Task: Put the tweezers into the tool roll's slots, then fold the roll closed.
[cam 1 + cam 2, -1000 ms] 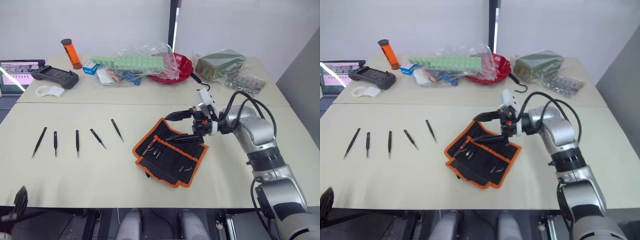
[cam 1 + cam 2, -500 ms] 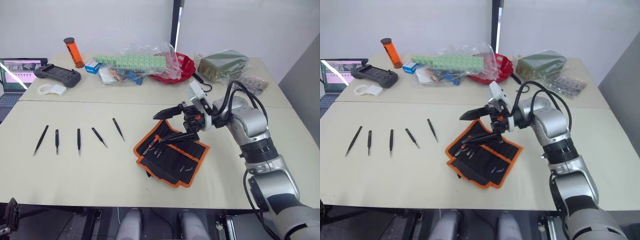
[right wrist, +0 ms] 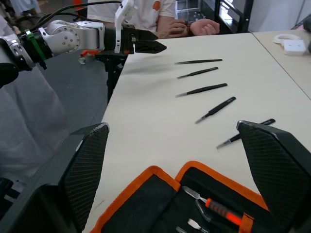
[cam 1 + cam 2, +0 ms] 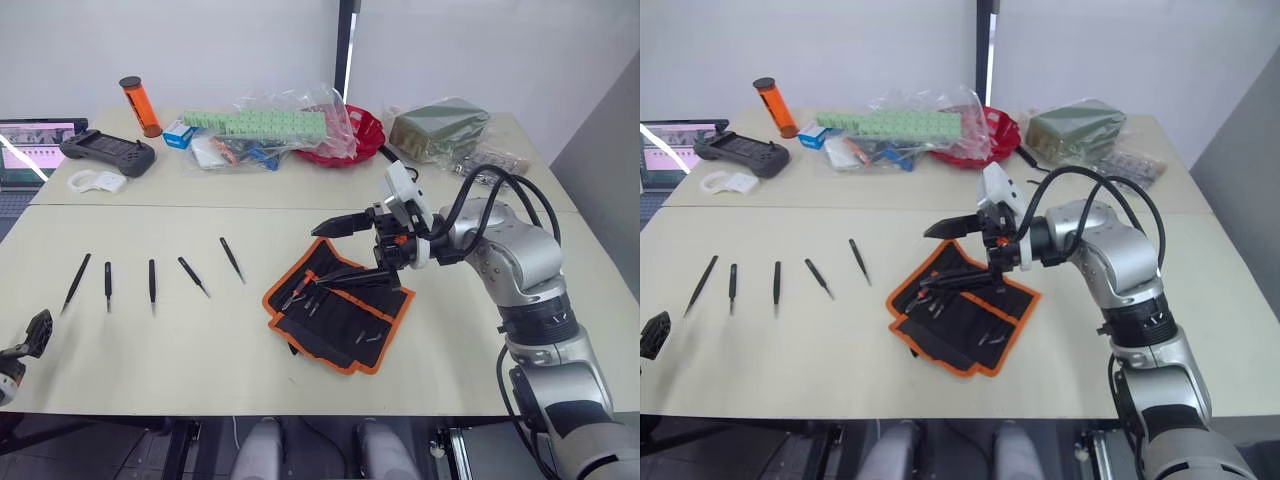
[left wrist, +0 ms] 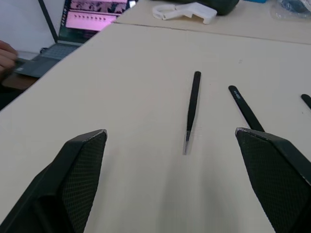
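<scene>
at centre right of the left eye view, the right gripper (image 4: 350, 250) is hovering over the upper corner of the tool roll (image 4: 340, 306), its two black fingers (image 4: 335, 227) spreading wide and holding nothing. whether the lower finger is touching the fabric cannot be told.

at the lower left edge of that view, the left gripper (image 4: 36, 333) is hanging just over the table's (image 4: 200, 350) front left part; in the left wrist view its fingers (image 5: 77, 165) are standing wide apart, empty, framing the leftmost of the tweezers (image 5: 191, 106).

the tweezers (image 4: 152, 280), five in all, are lying in a loose row at centre left of the left eye view, well apart from the roll. the roll is lying open and flat, orange edging showing, small tools with an orange handle (image 3: 221, 211) sitting in the slots (image 4: 325, 300).

no brand, label or writing is reading clearly anywhere.
</scene>
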You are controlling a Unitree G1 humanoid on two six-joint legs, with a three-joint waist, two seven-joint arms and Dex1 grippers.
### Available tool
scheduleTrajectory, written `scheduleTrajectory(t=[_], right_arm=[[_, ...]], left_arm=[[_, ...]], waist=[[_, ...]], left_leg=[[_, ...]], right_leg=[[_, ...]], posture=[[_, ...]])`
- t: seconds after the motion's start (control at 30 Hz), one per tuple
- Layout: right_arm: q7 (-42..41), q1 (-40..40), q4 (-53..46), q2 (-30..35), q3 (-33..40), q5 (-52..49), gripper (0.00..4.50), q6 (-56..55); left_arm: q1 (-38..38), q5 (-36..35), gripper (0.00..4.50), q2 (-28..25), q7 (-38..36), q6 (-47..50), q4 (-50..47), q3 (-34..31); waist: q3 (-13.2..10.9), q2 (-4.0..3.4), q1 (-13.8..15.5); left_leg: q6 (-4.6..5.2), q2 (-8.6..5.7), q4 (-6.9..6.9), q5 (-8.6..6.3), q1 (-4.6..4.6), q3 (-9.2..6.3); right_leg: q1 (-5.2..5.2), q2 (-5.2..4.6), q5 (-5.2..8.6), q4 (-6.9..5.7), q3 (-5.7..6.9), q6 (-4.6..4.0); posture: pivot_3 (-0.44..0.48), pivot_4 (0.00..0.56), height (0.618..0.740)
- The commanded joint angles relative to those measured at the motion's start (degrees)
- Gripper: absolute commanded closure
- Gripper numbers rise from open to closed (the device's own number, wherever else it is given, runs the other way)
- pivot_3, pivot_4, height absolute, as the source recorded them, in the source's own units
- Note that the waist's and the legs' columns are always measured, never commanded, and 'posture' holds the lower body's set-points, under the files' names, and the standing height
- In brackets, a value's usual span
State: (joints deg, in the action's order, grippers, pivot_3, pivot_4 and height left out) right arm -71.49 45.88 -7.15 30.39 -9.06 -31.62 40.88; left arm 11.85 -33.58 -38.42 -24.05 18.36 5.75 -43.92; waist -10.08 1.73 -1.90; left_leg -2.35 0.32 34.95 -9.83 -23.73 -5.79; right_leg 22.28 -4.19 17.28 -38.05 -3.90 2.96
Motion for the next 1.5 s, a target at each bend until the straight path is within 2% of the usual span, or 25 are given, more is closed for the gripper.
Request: scheduleTrajectory(t=[0.03, 0.23, 0.4, 0.43, 0.53, 0.67, 0.73, 0.87, 1.07, 1.2, 1.33, 1.5], right_arm=[[2.35, -0.77, -3.87, 1.32, 2.66, -1.56, 0.03, 1.07], [4.80, -2.93, -6.35, 3.18, 3.77, -2.51, 0.03, 1.49], [5.85, -4.00, -7.44, 4.28, 4.14, -2.78, 0.03, 1.23], [6.15, -4.34, -7.89, 4.50, 4.31, -2.87, 0.00, 1.26], [6.70, -4.98, -8.82, 4.88, 4.60, -3.11, 0.00, 1.43], [7.33, -5.49, -9.55, 5.26, 4.87, -3.33, 0.00, 1.24], [7.64, -5.55, -9.66, 5.38, 4.93, -3.56, 0.00, 1.13], [8.07, -5.48, -9.71, 5.47, 4.69, -3.88, 0.00, 0.98], [8.41, -5.26, -9.56, 5.17, 4.45, -3.81, 0.00, 0.40], [8.46, -4.75, -9.26, 5.15, 4.08, -3.66, 0.00, 0.61], [9.21, -5.29, -9.65, 6.01, 3.71, -1.83, 0.00, -0.39], [10.93, -7.81, -11.36, 6.89, 4.11, -0.69, 0.00, -0.88]], left_arm=[[-6.32, 4.44, 0.00, -4.07, -2.80, -1.22, 9.36, 4.62], [-16.12, 8.60, 0.00, -5.94, -7.02, -6.65, 25.54, 9.02], [-21.67, 10.89, 0.00, -6.52, -10.49, -10.60, 33.97, 11.75], [-22.41, 10.78, 0.42, -6.65, -11.73, -11.13, 35.10, 11.89], [-24.38, 11.09, 1.14, -7.07, -13.50, -12.31, 38.09, 12.16], [-26.27, 11.88, 2.61, -7.30, -15.07, -13.87, 42.06, 12.74], [-26.76, 12.33, 3.13, -7.31, -15.86, -14.70, 42.88, 13.25], [-28.24, 12.61, 4.48, -7.31, -16.40, -15.77, 44.32, 13.35], [-28.80, 12.31, 4.48, -7.62, -16.46, -16.42, 44.54, 12.99], [-27.57, 10.24, 4.48, -7.44, -16.56, -16.54, 40.75, 11.03], [-22.86, 6.36, 4.48, -5.98, -19.90, -12.72, 24.01, 11.49], [-19.79, -0.04, 4.48, -5.65, -20.18, -1.21, -0.14, 14.16]], waist=[[0.00, 0.00, -0.10], [0.01, 0.02, -0.46], [0.00, -0.03, -0.29], [0.00, -0.03, -0.19], [0.00, -0.03, 0.28], [0.01, -0.04, 0.84], [0.01, -0.04, 1.04], [0.01, -0.04, 1.18], [0.01, -0.04, 1.15], [0.01, -0.03, 1.02], [0.01, -0.02, 0.90], [0.00, 0.08, 1.16]], left_leg=[[0.00, 0.00, -0.02, 0.00, 0.01, -0.01], [0.00, -0.02, -0.02, 0.00, 0.00, 0.01], [0.00, -0.01, -0.07, 0.01, 0.11, 0.00], [0.00, -0.01, -0.06, 0.01, 0.13, 0.00], [0.00, -0.04, -0.04, 0.01, 0.12, 0.00], [0.00, -0.08, 0.00, 0.02, 0.12, 0.02], [0.00, -0.08, 0.00, 0.02, 0.12, 0.02], [0.00, -0.10, 0.01, 0.02, 0.12, 0.01], [0.00, -0.10, 0.02, 0.03, 0.13, 0.00], [0.00, -0.09, 0.02, 0.03, 0.12, 0.00], [-0.01, -0.07, 0.02, 0.02, 0.03, 0.00], [-0.01, -0.04, 0.06, 0.02, -0.05, -0.09]], right_leg=[[0.00, 0.00, 0.00, -0.01, 0.01, 0.00], [0.04, -0.08, -0.01, -0.02, 0.05, 0.00], [0.02, -0.11, -0.01, -0.09, 0.12, -0.01], [0.00, -0.12, -0.01, -0.11, 0.12, -0.01], [-0.03, -0.15, -0.01, -0.10, 0.13, -0.01], [-0.03, -0.20, -0.02, -0.08, 0.13, 0.01], [-0.04, -0.20, -0.02, -0.09, 0.13, 0.01], [-0.04, -0.21, -0.02, -0.09, 0.13, 0.02], [-0.05, -0.20, -0.02, -0.13, 0.13, 0.02], [-0.04, -0.20, -0.02, -0.14, 0.13, 0.02], [0.01, -0.19, -0.03, -0.12, 0.13, 0.02], [0.01, -0.19, -0.03, -0.06, 0.15, 0.00]], posture=[[0.000, 0.150, 0.740], [0.000, 0.150, 0.740], [0.000, 0.150, 0.740], [0.000, 0.150, 0.740], [0.000, 0.150, 0.740], [0.000, 0.150, 0.740], [0.000, 0.150, 0.740], [0.000, 0.150, 0.740], [0.000, 0.150, 0.740], [0.000, 0.150, 0.740], [0.000, 0.150, 0.740], [0.000, 0.150, 0.740]])
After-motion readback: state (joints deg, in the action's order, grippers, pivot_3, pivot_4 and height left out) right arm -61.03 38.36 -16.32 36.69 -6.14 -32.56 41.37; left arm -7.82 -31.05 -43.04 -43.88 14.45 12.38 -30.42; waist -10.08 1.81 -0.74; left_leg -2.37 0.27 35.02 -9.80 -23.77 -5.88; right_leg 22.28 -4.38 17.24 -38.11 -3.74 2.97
